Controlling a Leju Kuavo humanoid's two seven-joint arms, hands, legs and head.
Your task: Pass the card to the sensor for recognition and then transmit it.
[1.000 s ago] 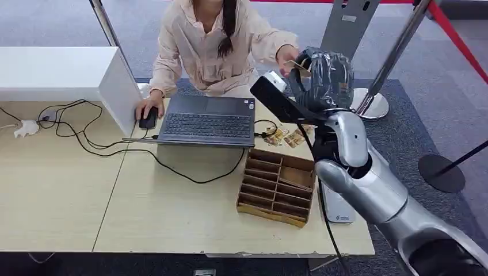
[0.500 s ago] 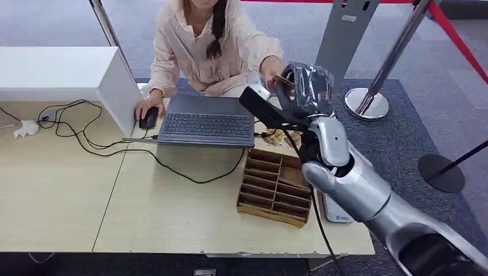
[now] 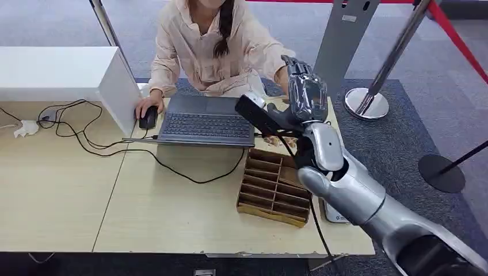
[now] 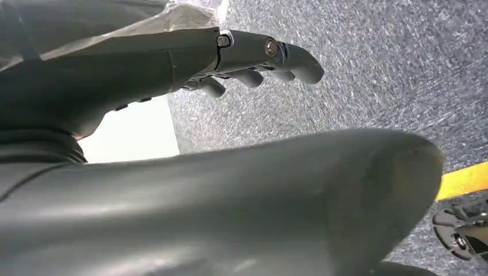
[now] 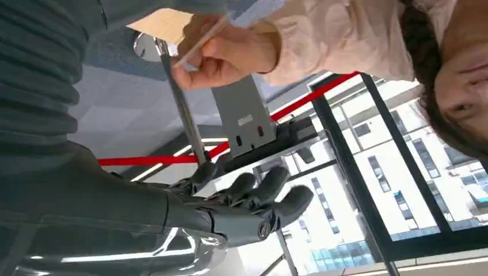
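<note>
Presently: laptop [image 3: 206,121] at far centre of the table [image 3: 115,213]; wooden organiser [image 3: 277,187] near right. Right hand [image 3: 303,95] raised, fingers [image 5: 270,195] spread, holding nothing. Card [image 5: 201,41] pinched in the person's hand [image 5: 227,54], just beyond. Left hand [image 4: 253,57] loosely open, holding nothing. Step judged: handover complete; next, withdrawing the arm clear.

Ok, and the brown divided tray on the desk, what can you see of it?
The tray looks like brown wood or stiff card, split into rows of shallow slots. It lies flat on the pale desk, nearer the robot than the laptop. The robot's right arm crosses over its right edge.
</note>
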